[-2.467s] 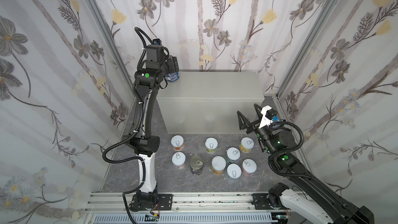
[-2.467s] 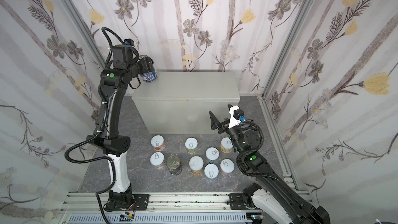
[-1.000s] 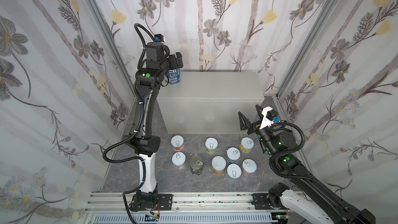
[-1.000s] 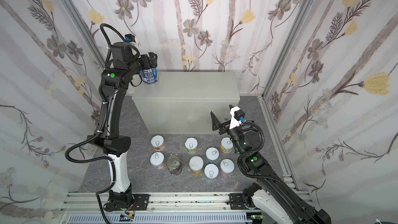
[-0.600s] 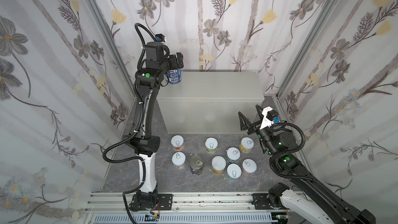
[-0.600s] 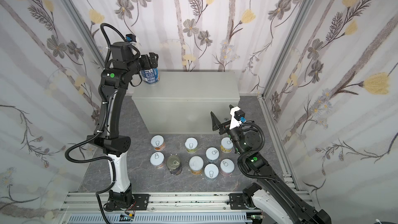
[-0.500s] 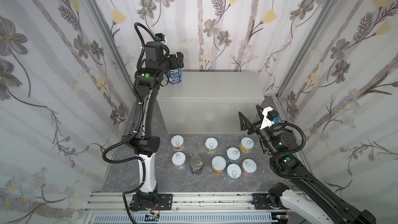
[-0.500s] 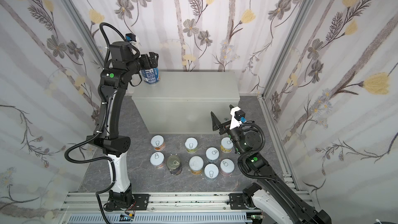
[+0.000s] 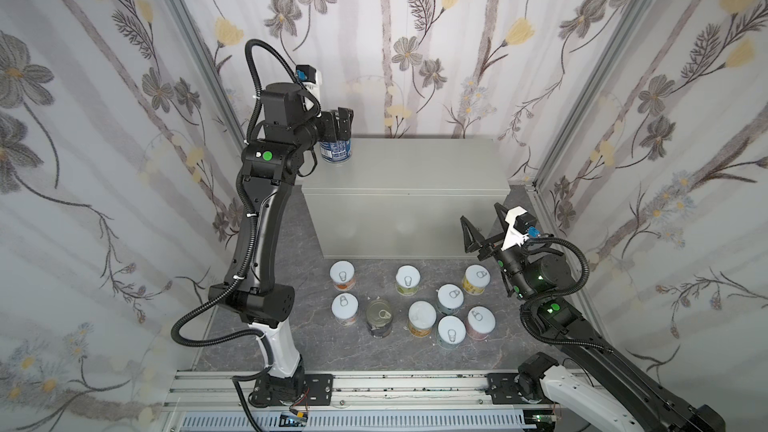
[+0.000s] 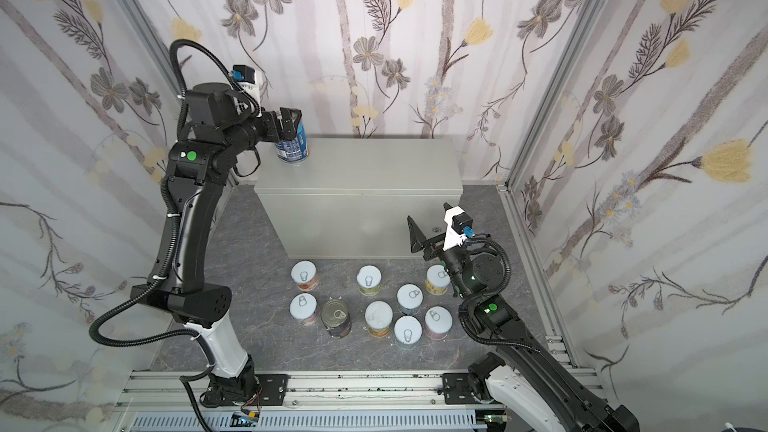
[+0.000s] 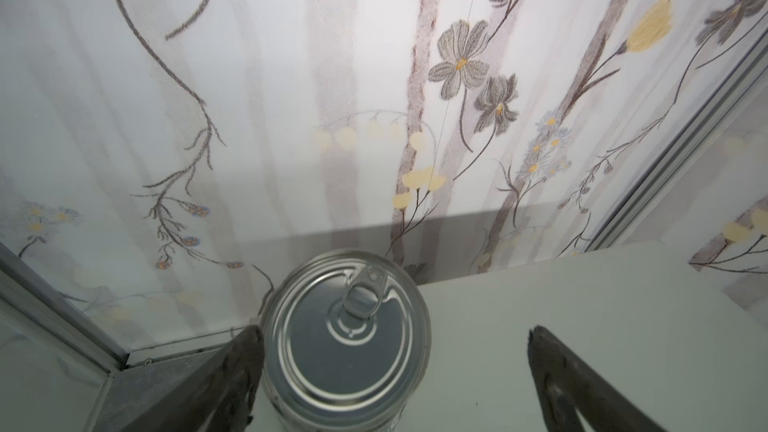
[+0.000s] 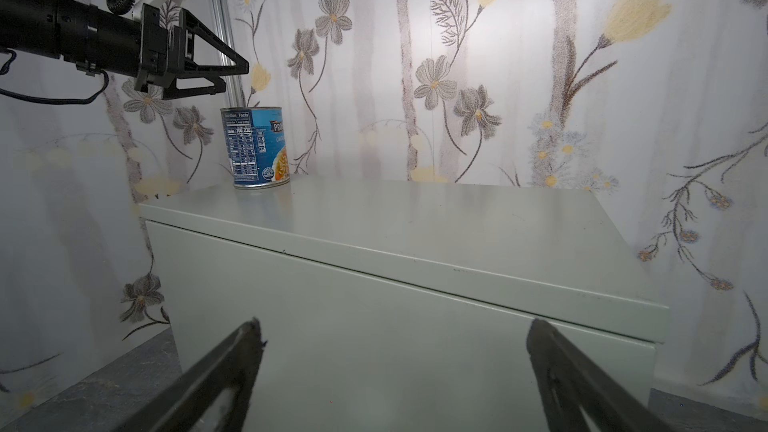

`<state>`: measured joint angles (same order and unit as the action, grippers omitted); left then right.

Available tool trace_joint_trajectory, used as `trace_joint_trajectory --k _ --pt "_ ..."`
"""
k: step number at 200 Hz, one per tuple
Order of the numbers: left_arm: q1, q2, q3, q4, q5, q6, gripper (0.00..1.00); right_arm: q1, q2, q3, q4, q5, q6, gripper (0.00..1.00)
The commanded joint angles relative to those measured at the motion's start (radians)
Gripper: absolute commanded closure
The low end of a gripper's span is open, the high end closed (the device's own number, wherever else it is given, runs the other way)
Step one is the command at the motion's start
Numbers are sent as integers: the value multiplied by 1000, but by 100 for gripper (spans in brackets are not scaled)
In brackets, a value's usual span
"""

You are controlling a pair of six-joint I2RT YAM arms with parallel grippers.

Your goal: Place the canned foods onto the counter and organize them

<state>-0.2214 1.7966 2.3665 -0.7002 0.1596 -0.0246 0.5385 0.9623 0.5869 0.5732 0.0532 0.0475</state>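
Note:
A tall dark-blue can point(image 9: 336, 150) point(image 10: 293, 151) point(image 12: 255, 147) stands upright on the back left corner of the grey counter point(image 9: 415, 168) point(image 10: 374, 168) point(image 12: 415, 218). My left gripper point(image 9: 341, 123) point(image 10: 291, 120) point(image 12: 232, 72) hovers open just above it, holding nothing. In the left wrist view its metal lid point(image 11: 347, 338) lies between the spread fingers. A second tall can point(image 9: 379, 317) and several short white-lidded cans point(image 9: 407, 280) stand on the floor in front. My right gripper point(image 9: 480, 214) point(image 12: 392, 326) is open and empty by the counter's front right.
Flowered walls close in the back and both sides, with metal corner posts point(image 9: 199, 56). The dark marbled floor point(image 9: 311, 243) runs between the left arm's base and the counter. A rail point(image 9: 374, 384) crosses the front.
The blue can, carried tilted in the air in the earliest frames, now stands on the counter. My left gripper has let go and lifted slightly above it. The right arm is still.

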Motion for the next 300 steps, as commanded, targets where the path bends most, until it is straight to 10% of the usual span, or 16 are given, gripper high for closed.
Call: trace_joint_trajectory --k 1,137,300 --pt "-2 -82 -156 112 -49 18 0 1 14 4 0 -1 -17 0" --pt "-2 -237 -599 328 1 94 0 1 32 8 -3 -7 -6 0" --pt "5 -132 -569 332 -67 87 17 0 50 4 1 4 -9 0"
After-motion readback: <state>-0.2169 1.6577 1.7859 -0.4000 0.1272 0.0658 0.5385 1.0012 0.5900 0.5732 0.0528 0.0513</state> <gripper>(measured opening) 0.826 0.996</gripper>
